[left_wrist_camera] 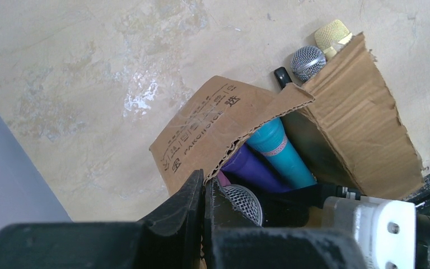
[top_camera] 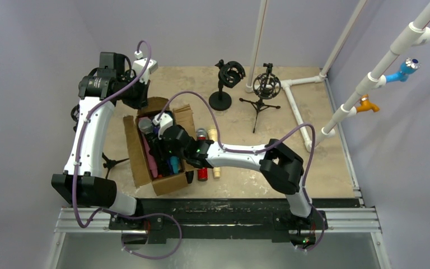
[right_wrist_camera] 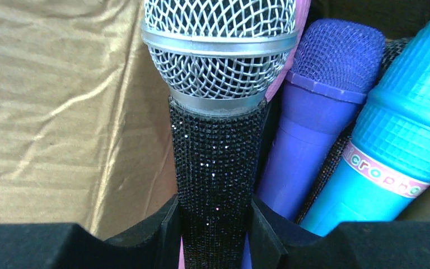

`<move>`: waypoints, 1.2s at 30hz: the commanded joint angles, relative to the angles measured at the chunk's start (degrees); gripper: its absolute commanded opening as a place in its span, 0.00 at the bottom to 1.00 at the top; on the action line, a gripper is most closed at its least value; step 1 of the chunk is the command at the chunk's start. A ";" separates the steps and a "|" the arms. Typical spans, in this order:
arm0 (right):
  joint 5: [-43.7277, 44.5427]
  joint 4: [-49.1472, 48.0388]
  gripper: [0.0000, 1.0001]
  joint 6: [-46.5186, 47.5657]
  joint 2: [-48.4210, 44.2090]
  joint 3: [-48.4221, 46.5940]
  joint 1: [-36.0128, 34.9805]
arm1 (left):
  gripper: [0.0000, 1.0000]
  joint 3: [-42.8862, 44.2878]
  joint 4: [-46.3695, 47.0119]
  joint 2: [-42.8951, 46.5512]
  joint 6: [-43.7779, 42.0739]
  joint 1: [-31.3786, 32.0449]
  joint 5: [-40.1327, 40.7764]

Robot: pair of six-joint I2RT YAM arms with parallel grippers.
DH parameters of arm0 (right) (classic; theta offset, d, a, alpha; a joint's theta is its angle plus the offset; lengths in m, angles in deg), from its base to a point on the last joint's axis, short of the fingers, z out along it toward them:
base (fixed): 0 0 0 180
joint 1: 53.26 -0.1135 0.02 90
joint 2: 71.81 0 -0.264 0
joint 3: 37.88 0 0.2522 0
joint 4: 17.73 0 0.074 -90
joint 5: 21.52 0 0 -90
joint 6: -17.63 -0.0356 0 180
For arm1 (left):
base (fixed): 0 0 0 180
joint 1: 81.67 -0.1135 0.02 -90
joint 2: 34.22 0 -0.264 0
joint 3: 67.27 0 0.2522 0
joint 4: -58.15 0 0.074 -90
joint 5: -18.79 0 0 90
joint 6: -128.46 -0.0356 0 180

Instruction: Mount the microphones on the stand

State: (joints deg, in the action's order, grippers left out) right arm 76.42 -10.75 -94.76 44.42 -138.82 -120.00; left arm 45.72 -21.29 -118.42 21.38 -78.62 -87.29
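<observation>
1. Right gripper (right_wrist_camera: 215, 213) is down in the cardboard box (top_camera: 136, 162). Its fingers are clamped snug on the glittery body of the black microphone (right_wrist_camera: 218, 145), just under the silver collar of the mesh head.
2. Purple microphone (right_wrist_camera: 308, 129) and blue microphone (right_wrist_camera: 403, 134) are packed tight against its right side. Judgement: draw it out slowly along its own length so the neighbours do not drag. The hold is near the head, so expect the tail to swing.
3. The long axis runs straight away from the wrist, head leading. From above, the head points to the box's far end. How steeply it leans, I cannot tell.
4. Just right of the box, the red microphone (top_camera: 202, 172) and cream microphone (top_camera: 213, 135) lie side by side, heads far.
5. Left gripper (left_wrist_camera: 203, 196) is at the box's far end, fingers pressed almost together. A flap edge meets the tips; whether it is pinched, I cannot tell.
6. Farthest are the round-base stand (top_camera: 222, 95) and tripod stand (top_camera: 265, 89). Neither cradle holds a microphone.
</observation>
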 commanded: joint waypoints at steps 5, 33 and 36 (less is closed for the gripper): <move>1.15 -3.11 0.04 -0.76 -13.07 3.55 -0.66 | 0.00 2.88 3.95 2.90 -0.23 0.16 0.37; 10.19 4.33 0.00 -10.40 -37.29 43.28 17.69 | 0.00 3.11 3.71 3.34 -0.98 0.13 1.15; 9.52 1.34 0.00 -11.58 -33.72 44.44 19.28 | 0.00 3.42 3.46 3.34 -0.83 0.13 1.13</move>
State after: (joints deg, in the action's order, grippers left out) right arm 85.60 -2.34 -103.70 7.87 -95.34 -102.68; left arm 45.72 -21.31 -118.10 20.85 -78.62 -85.93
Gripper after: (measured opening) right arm 0.434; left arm 0.010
